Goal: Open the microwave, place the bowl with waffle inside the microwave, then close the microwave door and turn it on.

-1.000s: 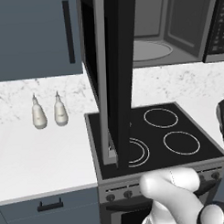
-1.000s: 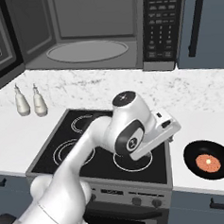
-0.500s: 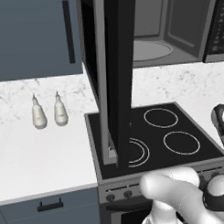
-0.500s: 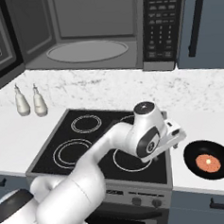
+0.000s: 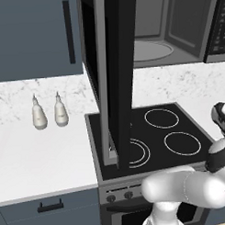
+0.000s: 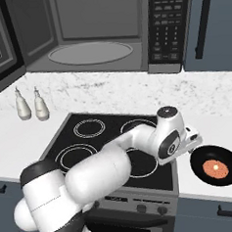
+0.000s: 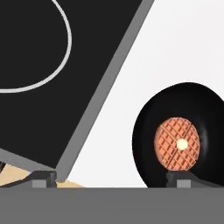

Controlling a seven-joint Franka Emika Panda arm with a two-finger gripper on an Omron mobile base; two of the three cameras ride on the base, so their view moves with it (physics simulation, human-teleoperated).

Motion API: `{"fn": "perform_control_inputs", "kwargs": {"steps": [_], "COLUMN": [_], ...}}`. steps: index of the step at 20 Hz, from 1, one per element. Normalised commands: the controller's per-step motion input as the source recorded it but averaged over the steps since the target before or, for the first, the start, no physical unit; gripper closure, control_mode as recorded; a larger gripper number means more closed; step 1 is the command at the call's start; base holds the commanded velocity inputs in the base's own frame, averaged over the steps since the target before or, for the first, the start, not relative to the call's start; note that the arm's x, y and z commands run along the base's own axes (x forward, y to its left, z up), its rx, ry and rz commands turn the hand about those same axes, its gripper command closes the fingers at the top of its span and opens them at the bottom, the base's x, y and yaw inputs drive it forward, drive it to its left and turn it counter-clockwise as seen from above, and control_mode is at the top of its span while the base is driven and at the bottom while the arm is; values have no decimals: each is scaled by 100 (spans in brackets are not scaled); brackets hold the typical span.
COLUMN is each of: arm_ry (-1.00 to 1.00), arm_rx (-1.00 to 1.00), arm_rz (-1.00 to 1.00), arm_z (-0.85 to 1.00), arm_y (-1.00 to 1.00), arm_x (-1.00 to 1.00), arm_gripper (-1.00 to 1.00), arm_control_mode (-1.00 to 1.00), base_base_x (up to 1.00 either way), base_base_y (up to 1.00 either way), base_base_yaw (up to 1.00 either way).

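Observation:
The microwave (image 6: 166,26) stands open at the back, its grey cavity and round turntable (image 6: 90,53) bare. The microwave door (image 5: 117,77) swings out over the cooktop's left side and is seen edge-on. The small black bowl (image 6: 217,166) with a round waffle (image 6: 214,167) sits on the white counter right of the cooktop. My gripper (image 6: 194,144) hangs just left of the bowl, over the cooktop's right edge. In the hand view my gripper (image 7: 113,179) is open and empty, one fingertip (image 7: 181,179) at the rim of the bowl (image 7: 144,131), the waffle (image 7: 176,143) just beyond.
The black four-ring cooktop (image 6: 110,143) lies under my arm. Two pale shakers (image 6: 31,104) stand on the counter to its left. A blue-grey cabinet with a black handle (image 6: 200,24) is right of the microwave. The counter's front edge runs close to the bowl.
My arm has swung right, carrying the hand from above the cooktop's right rings to its right edge beside the bowl. The jaws have stayed open.

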Motion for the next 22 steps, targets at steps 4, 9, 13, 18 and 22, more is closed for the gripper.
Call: {"fn": "perform_control_inputs", "kwargs": {"steps": [4, 9, 13, 18, 22], "arm_ry": [0, 0, 0, 0, 0], "arm_rx": [0, 0, 0, 0, 0], "arm_rz": [0, 0, 0, -1, 0], "arm_z": [-44, -34, -24, -26, -23], "arm_y": [-44, -37, -30, -21, -5], "arm_x": [29, 17, 19, 9, 0], "arm_gripper": [-100, -100, -100, -100, -100], "arm_control_mode": [-100, -100, -100, -100, -100], "base_base_x": [0, 0, 0, 0, 0], "base_base_y": [0, 0, 0, 0, 0], "base_base_yaw": [0, 0, 0, 0, 0]}}
